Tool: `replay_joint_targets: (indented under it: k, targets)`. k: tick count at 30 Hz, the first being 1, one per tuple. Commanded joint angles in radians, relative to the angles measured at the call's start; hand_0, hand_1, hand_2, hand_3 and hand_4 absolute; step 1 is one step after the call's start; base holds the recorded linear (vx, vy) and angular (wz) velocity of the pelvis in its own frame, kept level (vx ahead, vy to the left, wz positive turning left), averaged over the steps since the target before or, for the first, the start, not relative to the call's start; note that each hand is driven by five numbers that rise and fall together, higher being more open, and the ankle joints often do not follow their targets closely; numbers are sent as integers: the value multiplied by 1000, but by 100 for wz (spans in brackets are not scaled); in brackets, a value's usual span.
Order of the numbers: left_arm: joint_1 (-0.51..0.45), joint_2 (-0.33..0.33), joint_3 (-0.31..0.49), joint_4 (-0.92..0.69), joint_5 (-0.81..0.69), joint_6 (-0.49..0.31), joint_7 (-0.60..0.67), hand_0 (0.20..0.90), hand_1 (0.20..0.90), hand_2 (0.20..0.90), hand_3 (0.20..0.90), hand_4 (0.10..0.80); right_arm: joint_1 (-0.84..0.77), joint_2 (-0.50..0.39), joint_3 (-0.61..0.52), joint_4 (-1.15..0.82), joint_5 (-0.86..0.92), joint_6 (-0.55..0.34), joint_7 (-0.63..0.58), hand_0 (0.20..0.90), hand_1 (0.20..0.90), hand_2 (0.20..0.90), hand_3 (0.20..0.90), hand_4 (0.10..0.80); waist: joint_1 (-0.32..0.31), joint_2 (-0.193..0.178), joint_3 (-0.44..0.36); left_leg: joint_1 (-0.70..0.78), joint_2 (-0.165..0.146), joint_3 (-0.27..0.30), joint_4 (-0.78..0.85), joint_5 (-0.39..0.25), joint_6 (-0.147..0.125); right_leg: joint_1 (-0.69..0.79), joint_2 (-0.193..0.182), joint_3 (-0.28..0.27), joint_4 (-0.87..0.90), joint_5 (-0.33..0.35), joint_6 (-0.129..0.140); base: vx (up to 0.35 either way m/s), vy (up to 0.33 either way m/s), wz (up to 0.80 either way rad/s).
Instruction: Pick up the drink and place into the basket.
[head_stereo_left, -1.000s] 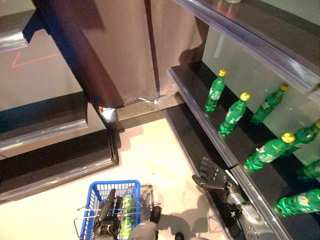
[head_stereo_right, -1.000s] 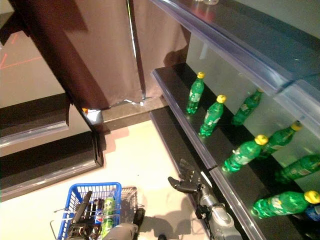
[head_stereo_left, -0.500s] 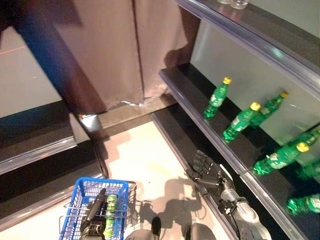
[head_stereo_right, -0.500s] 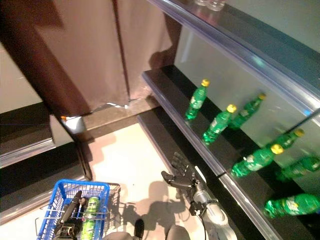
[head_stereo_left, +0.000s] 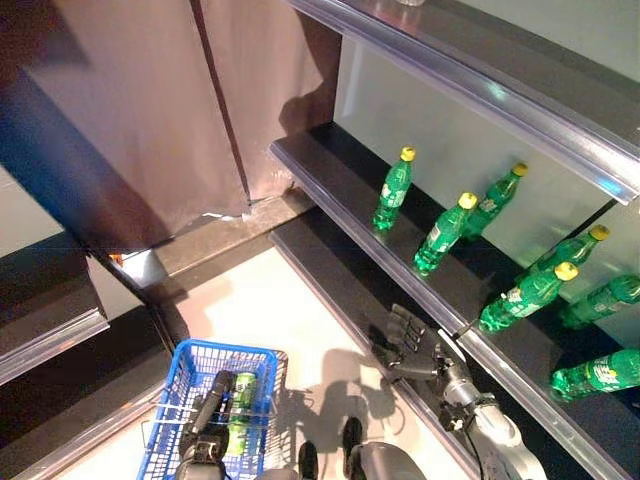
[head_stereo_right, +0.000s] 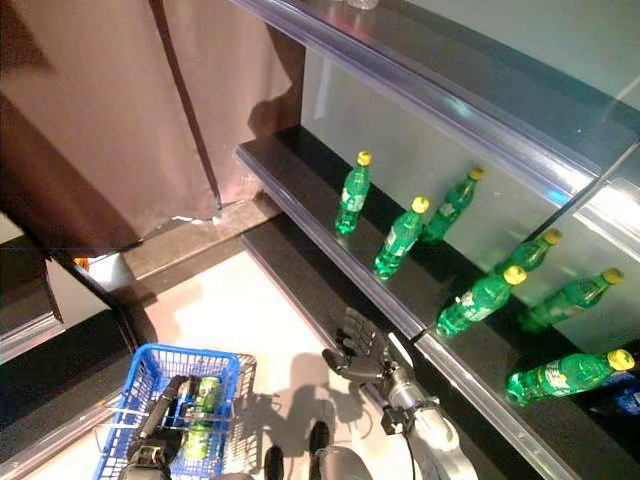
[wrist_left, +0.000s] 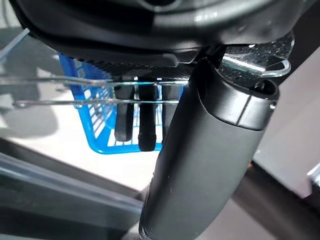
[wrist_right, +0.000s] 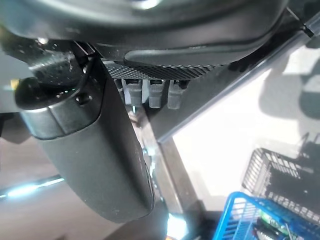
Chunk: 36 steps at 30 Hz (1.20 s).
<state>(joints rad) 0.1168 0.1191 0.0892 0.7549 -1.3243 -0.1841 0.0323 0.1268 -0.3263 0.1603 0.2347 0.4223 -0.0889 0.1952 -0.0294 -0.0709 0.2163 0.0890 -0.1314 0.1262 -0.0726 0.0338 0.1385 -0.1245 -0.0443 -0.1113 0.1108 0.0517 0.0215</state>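
Note:
Several green drink bottles with yellow caps stand on a dark shelf; the nearest ones are a bottle (head_stereo_left: 392, 190), a second (head_stereo_left: 445, 232) and a third (head_stereo_left: 527, 296). My right hand (head_stereo_left: 405, 345) is open, fingers (wrist_right: 150, 93) straight, below and in front of that shelf's edge, touching no bottle. The blue basket (head_stereo_left: 190, 365) hangs at the lower left with a green drink (head_stereo_left: 240, 400) inside. My left hand (head_stereo_left: 205, 440) is shut on its wire handle (wrist_left: 100, 101), fingers (wrist_left: 145, 125) curled behind the wires.
A grey back wall stands behind the bottles. A lower dark shelf (head_stereo_left: 330, 270) runs under the bottle shelf, and a higher shelf (head_stereo_left: 470, 80) juts out above it. A brown curtain (head_stereo_left: 150, 110) hangs at the back left. Pale floor (head_stereo_left: 260, 310) lies between the basket and the shelves.
The whole picture has swung, so the camera moved. My right hand stays open by the shelf edge. My left hand keeps its hold on the basket.

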Motion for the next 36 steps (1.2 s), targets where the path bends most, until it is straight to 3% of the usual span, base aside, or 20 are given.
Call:
replay_joint_targets:
  k: [1, 12, 14, 15, 17, 18, 20, 22, 24, 27, 32, 36]
  targets:
    - [-71, 69, 34, -211, 44, -139, -118, 300, 300, 300, 200, 100, -64, -45, -4, -43, -8, -109, 27, 900, 900, 900, 900, 800, 11, 30, -98, 9, 20, -116, 95, -118, -108, 93, 22, 36, -83, -2, 57, 29, -39, -5]
    - [-72, 83, 31, -204, 54, -133, -120, 300, 300, 300, 200, 100, -56, -55, -9, -106, -46, -139, -22, 900, 900, 900, 900, 800, -3, 26, -86, -19, 37, -83, 222, -174, -116, 111, 7, 35, -50, -38, 50, 35, -77, -1]
    - [-69, 75, 30, -206, 65, -133, -113, 300, 300, 300, 200, 100, -49, -66, -9, -131, -68, -143, -46, 900, 900, 900, 900, 800, -7, 19, -82, -55, 40, -93, 320, -169, -131, 126, 6, 49, -46, -49, 31, 39, -108, -1]
    - [-64, 74, 25, -219, 67, -129, -105, 300, 300, 300, 200, 100, -43, -86, -8, -162, -90, -145, -65, 900, 900, 900, 900, 800, -8, 13, -76, -115, 38, -121, 455, -116, -152, 136, 6, 66, -46, -54, 12, 19, -70, -4]
    - [-55, 69, 23, -229, 60, -133, -99, 300, 300, 300, 200, 100, -36, -106, -9, -190, -98, -149, -59, 900, 900, 900, 900, 800, -10, 10, -70, -166, 27, -150, 558, -90, -155, 130, 8, 87, -32, -51, 2, 18, 27, -6]
    - [-46, 66, 23, -231, 56, -135, -102, 300, 300, 300, 200, 100, -35, -114, -6, -207, -99, -155, -56, 900, 900, 900, 900, 800, -7, 12, -64, -182, 15, -192, 572, -72, -151, 128, 15, 118, -25, -49, 1, 55, 83, -38]
    - [-40, 63, 22, -228, 50, -143, -102, 300, 300, 300, 200, 100, -45, -118, 0, -214, -98, -159, -54, 900, 900, 900, 900, 800, -2, 17, -61, -169, 12, -232, 509, -72, -141, 129, 27, 159, -25, -48, 7, 61, 132, -66]
    - [-22, 70, 16, -227, 24, -153, -115, 300, 300, 300, 200, 100, -70, -128, -1, -231, -82, -164, -56, 900, 900, 900, 900, 800, 10, 25, -56, -112, 28, -322, 327, -75, -135, 132, 50, 238, -33, -50, 18, 71, 238, -101]
    - [-12, 73, 22, -224, 10, -152, -124, 300, 300, 300, 200, 100, -66, -133, -11, -248, -72, -171, -43, 900, 900, 900, 900, 800, 11, 33, -54, -88, 30, -350, 248, -87, -136, 125, 59, 271, -28, -52, 26, 17, 225, -106]
    - [-28, 68, 35, -198, 8, -136, -151, 300, 300, 300, 200, 100, -39, -142, -45, -291, -59, -185, -45, 900, 900, 900, 900, 800, -27, 49, -53, -57, 40, -309, 180, -108, -133, 89, 50, 306, -12, -49, 52, -64, 373, -118]
    - [-76, 86, 4, -165, 2, -149, -155, 300, 300, 300, 200, 100, -23, -138, -78, -304, -43, -223, -50, 900, 900, 900, 900, 800, -78, 53, -47, -25, 12, -246, 154, -138, -114, 29, 12, 316, -19, 15, 104, -14, 255, -72]
    - [-90, 99, 5, -151, -12, -160, -160, 300, 300, 300, 200, 100, -56, -127, -87, -302, -33, -211, -42, 900, 900, 900, 900, 800, -72, 57, -43, -8, 4, -199, 148, -151, -103, -2, -16, 245, -19, 40, 121, -15, 158, -61]
